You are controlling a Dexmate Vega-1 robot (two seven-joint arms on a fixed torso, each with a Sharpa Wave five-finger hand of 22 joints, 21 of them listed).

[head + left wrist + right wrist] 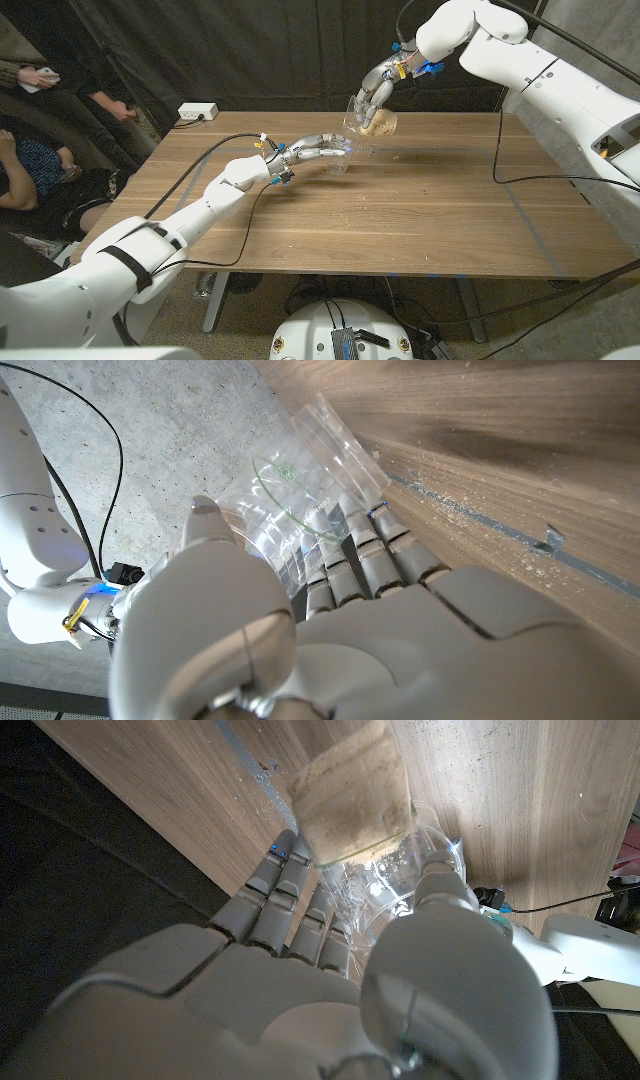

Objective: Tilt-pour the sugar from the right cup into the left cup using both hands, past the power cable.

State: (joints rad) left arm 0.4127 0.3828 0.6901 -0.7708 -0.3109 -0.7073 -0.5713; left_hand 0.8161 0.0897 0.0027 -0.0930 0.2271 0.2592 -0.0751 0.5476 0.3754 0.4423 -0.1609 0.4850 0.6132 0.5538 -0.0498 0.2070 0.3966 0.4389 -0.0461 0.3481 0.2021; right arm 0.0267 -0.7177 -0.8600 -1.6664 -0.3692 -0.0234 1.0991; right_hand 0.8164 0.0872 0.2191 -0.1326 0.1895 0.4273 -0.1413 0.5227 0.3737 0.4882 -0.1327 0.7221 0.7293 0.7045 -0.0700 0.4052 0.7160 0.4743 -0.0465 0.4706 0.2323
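Sugar [381,124] fills the tilted clear plastic cup [370,121] gripped by the right hand [377,92], raised at upper centre of the frame. Just below-left, the left hand [312,150] grips an empty clear plastic cup [345,153] over the wooden table [420,210].

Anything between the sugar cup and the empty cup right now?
Nothing: in the head view the sugar cup hangs just above the empty cup, with only bare air between.

Your right hand [378,93] hangs raised over the far middle of the table, fingers [290,910] and thumb wrapped around a cup, arm reaching in from the far right. Your left hand [312,150] stretches out low toward it, fingers [365,560] closed around another cup.
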